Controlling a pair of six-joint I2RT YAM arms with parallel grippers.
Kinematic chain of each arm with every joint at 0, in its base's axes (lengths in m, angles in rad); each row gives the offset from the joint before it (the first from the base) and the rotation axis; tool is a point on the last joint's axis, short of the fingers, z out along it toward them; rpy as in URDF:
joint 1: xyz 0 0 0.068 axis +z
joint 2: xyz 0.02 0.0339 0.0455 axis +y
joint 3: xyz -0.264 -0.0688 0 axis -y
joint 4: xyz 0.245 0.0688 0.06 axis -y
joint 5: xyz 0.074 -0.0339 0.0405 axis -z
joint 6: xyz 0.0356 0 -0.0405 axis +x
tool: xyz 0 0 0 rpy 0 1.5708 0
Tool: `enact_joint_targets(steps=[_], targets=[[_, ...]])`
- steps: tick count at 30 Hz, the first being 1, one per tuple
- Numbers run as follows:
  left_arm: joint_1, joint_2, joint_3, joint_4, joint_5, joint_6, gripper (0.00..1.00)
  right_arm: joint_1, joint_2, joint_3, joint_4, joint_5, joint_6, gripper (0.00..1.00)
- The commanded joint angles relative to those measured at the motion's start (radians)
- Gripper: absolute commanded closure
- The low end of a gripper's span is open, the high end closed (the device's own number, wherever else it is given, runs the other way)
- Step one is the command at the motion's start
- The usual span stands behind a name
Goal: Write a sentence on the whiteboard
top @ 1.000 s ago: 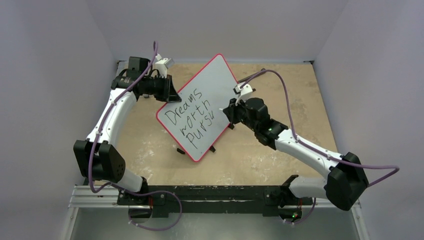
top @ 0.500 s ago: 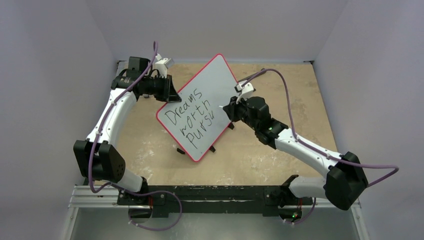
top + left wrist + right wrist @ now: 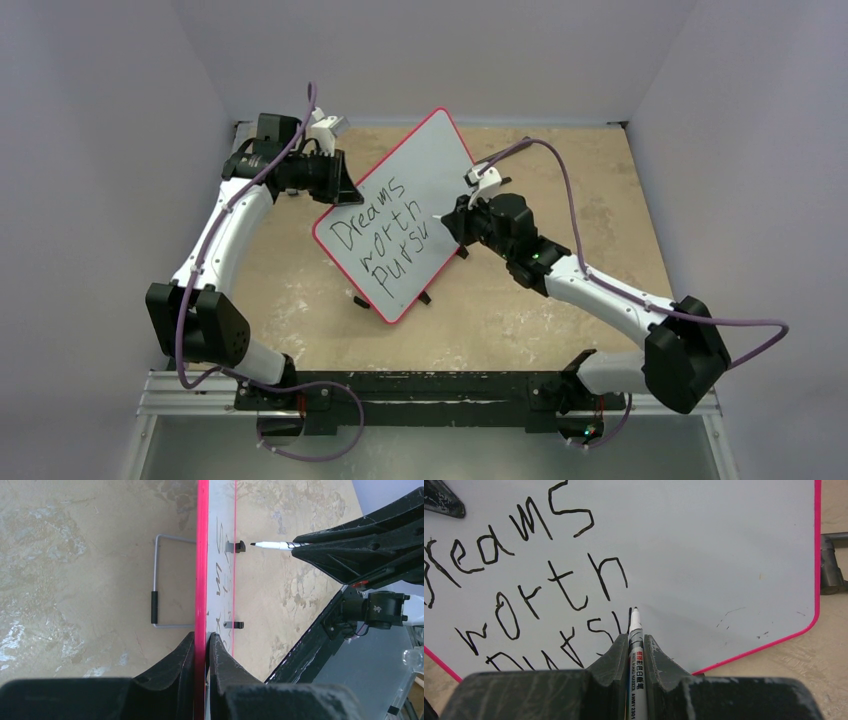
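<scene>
The whiteboard (image 3: 425,170) stands tilted on the table, white with a red rim. In the left wrist view it shows edge-on (image 3: 201,555). My left gripper (image 3: 345,193) is shut on its upper left rim, one finger on each face (image 3: 202,636). The sentence (image 3: 385,240) reads "Dreams worth pursu" in black, in three lines (image 3: 539,580). My right gripper (image 3: 635,639) is shut on a white marker (image 3: 635,630), whose black tip sits at the last "u". From the side, the marker (image 3: 272,545) tip stands a small gap off the board face.
A grey wire stand (image 3: 156,585) props the board from behind. Small black clips (image 3: 235,546) poke out at its lower edge. Pale walls close in the tan table on three sides. A black rail (image 3: 430,385) carries the arm bases at the front.
My right arm has shifted slightly left toward the board, its elbow following. The writing and the left arm look unchanged.
</scene>
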State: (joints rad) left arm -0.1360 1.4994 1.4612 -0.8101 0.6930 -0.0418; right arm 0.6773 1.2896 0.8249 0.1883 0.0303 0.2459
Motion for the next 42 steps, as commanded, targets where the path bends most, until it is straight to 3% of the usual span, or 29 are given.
enact_joint_targets(steps=[1, 42], targets=[[-0.008, -0.048, 0.028, 0.03, -0.021, 0.035, 1.0, -0.008, -0.001, 0.006, 0.042, -0.009, -0.001, 1.0], [-0.013, -0.054, 0.031, 0.036, 0.0, 0.026, 1.0, -0.023, 0.122, 0.023, 0.097, -0.013, 0.023, 1.0]])
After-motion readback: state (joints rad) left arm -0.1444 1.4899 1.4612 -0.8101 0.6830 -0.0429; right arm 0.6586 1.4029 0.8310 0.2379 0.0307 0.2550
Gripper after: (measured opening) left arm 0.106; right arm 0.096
